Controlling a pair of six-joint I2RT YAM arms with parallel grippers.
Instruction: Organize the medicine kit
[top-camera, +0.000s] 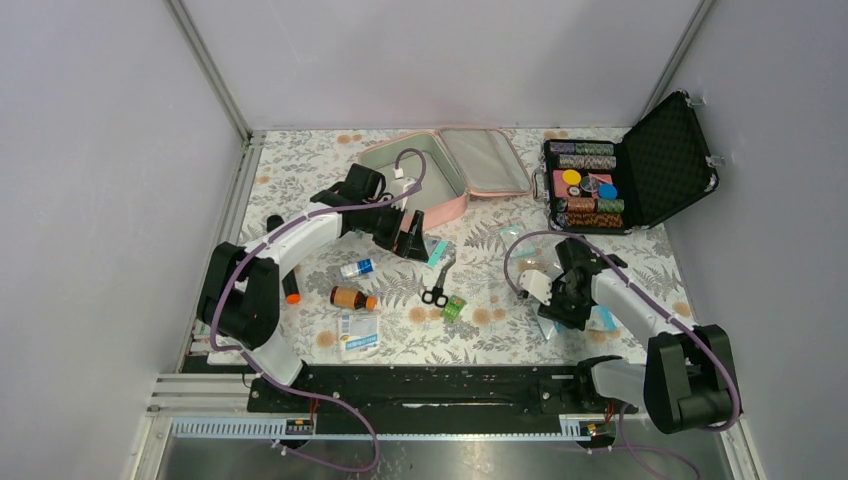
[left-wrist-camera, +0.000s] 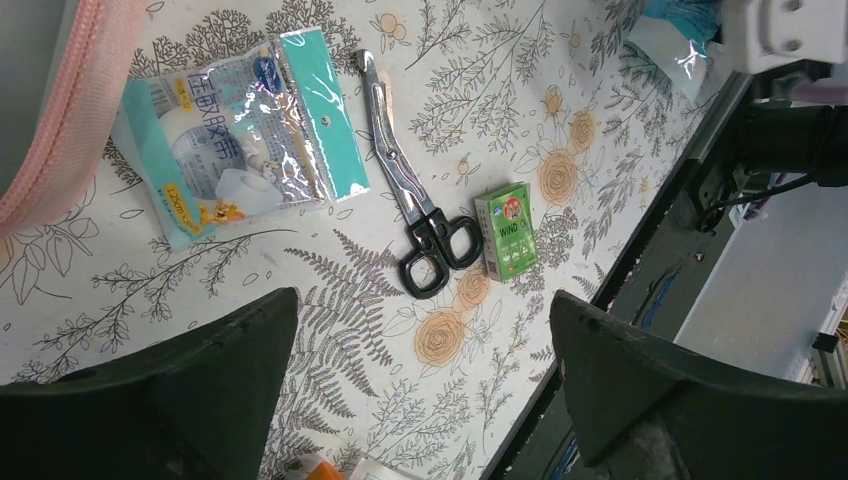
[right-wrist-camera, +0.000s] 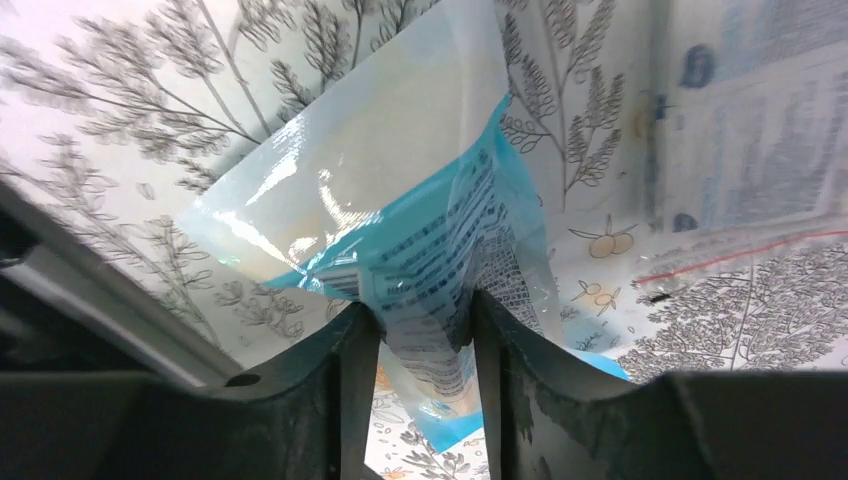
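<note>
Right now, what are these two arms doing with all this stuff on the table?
The right gripper pinches a blue-and-white packet at the near right of the table. The left gripper hangs open above the scissors, a tape packet and a small green box, beside the pink medicine kit, which lies open. A brown bottle lies loose too.

Print on the blue packet (right-wrist-camera: 420, 200) is too blurred to read.

Pink medicine kit (top-camera: 442, 210); floral table (top-camera: 500, 335); green box (left-wrist-camera: 505, 230); blue-white packet (right-wrist-camera: 420, 200).
</note>
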